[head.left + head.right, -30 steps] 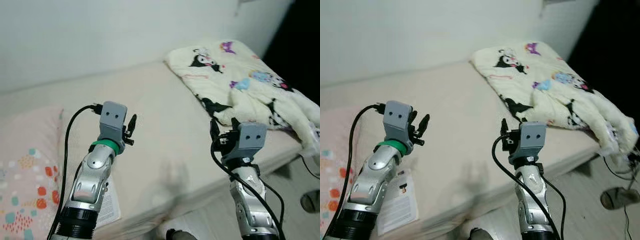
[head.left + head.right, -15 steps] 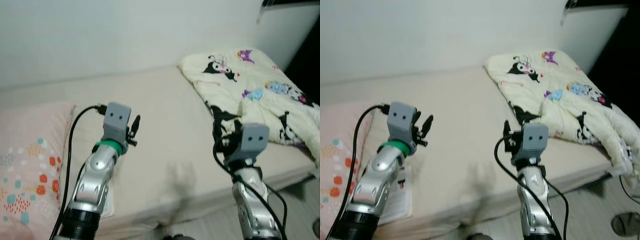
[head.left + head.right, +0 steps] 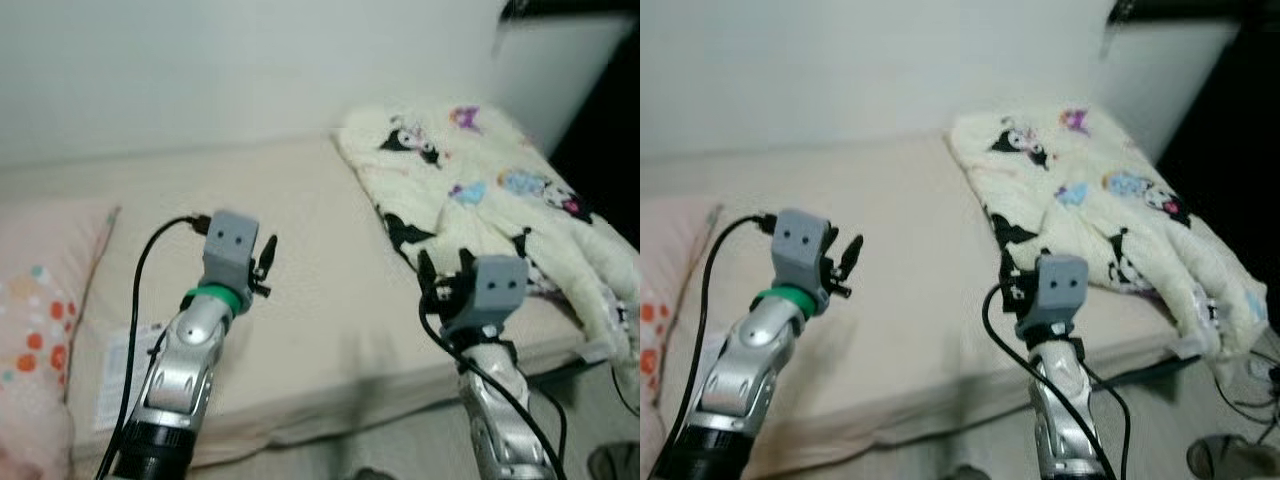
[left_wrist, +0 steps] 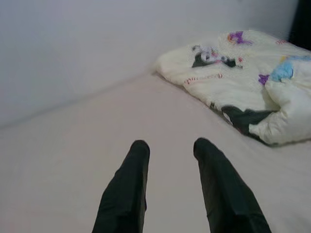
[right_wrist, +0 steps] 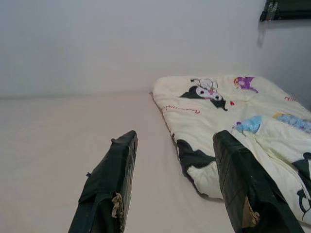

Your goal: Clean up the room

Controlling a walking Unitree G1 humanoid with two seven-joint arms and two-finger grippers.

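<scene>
1. Blanket (image 3: 480,185) is the likely thing to tidy: a cream quilt printed with cartoon figures, lying rumpled on the bed (image 3: 330,290) at the end farthest from the pillow (image 3: 40,330), one edge spilling over the bed's side toward the floor.
2. The left hand (image 4: 167,148) hovers above the bare mattress between the pillow and the blanket, its two black fingers parted with nothing between them.
3. The right hand (image 5: 175,141) hangs just beside the blanket's near edge, its fingers spread wide and likewise empty.
4. Risk one: the blanket is thick and bunched, so a pinch on a single fold would probably lift only that layer and leave the rest dragging, or let it slide further off the bed.
5. Risk two: the overhanging part droops near dark cables (image 3: 1240,380) on the floor beside the bed; pulling the blanket carelessly could snag them.
6. Risk three: the head views are slightly blurred, which suggests the robot is unsteady or moving; reaching now could place the fingers short of the fabric.
7. A printed paper sheet (image 3: 125,375) lies flat on the bed beside the pillow, partly behind the left arm; it may also want clearing and is thin enough to be hard to pick off the mattress.
8. A dark rounded object (image 3: 1225,460) sits on the floor near the bed's corner below the blanket; what it is cannot be told.
9. Nothing lies on the mattress between either hand and the blanket.
</scene>
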